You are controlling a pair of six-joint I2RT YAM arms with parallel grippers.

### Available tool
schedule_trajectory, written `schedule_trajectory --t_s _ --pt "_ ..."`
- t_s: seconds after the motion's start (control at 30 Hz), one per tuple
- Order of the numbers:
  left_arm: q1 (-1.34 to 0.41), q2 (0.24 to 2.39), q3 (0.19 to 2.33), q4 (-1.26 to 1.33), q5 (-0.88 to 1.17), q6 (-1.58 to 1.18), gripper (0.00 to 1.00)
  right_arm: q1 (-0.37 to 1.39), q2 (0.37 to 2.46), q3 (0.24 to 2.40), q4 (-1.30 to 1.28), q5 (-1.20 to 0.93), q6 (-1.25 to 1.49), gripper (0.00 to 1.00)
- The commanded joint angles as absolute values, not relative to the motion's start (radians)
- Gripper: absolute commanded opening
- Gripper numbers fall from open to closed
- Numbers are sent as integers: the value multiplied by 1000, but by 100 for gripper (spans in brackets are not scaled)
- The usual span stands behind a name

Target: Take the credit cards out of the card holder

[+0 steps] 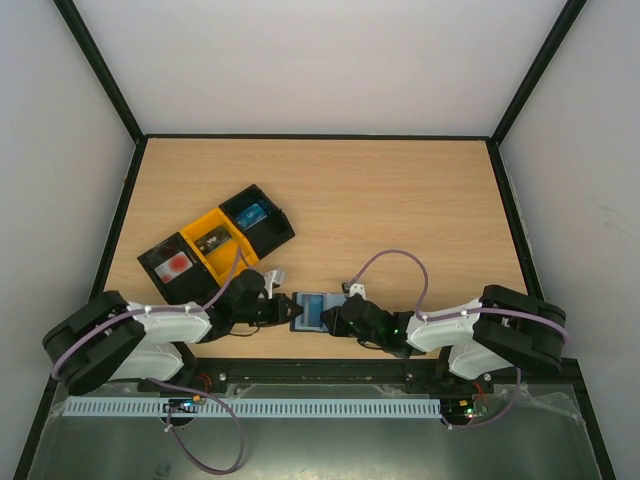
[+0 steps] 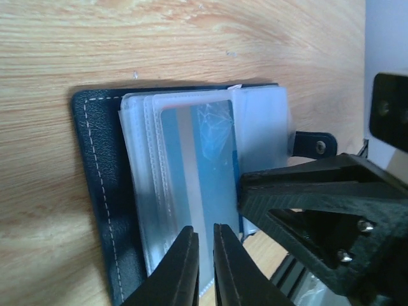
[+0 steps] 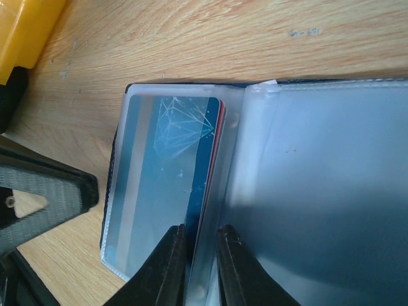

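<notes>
A pale wooden bench [image 1: 400, 200], white walls [image 1: 300, 60] round it. Three trays [image 1: 200, 228] at 9 o'clock each seem to hold a card [image 1: 177, 265]. The card holder [image 1: 312, 310] lies open at 6 o'clock, a blue card [image 3: 166, 191] yet to come out of its sleeve [image 3: 118, 191]. The right gripper [image 3: 203, 268] looks pinched on the sleeve's inner edge; the left gripper [image 2: 205, 268] is nearly pressed together, grasping nothing I can make out.

white-and-black arms [image 1: 160, 325] carry lilac cables [image 1: 385, 258] (green lights [image 1: 401, 322] too) and black fingers [image 2: 185, 268].
</notes>
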State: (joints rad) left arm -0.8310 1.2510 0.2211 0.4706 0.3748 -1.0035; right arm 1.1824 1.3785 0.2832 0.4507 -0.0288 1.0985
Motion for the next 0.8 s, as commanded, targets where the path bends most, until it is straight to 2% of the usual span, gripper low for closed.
schedule_trajectory --t_s 0.0,0.27,0.47,0.7,0.77 --pt "-849 1313 213 545 371 -1002 8 1186 1391 253 500 -27 1116 15" --pt "-868 1384 218 543 358 -1001 3 1186 1380 239 533 -23 1133 15" --pt "-878 1383 213 526 341 -999 3 1186 1393 224 584 -27 1153 14" --pt "-883 1380 213 504 319 -993 3 1186 1370 187 646 -19 1169 2" --pt "-883 1381 213 493 309 -989 4 1186 1365 182 648 -18 1169 2"
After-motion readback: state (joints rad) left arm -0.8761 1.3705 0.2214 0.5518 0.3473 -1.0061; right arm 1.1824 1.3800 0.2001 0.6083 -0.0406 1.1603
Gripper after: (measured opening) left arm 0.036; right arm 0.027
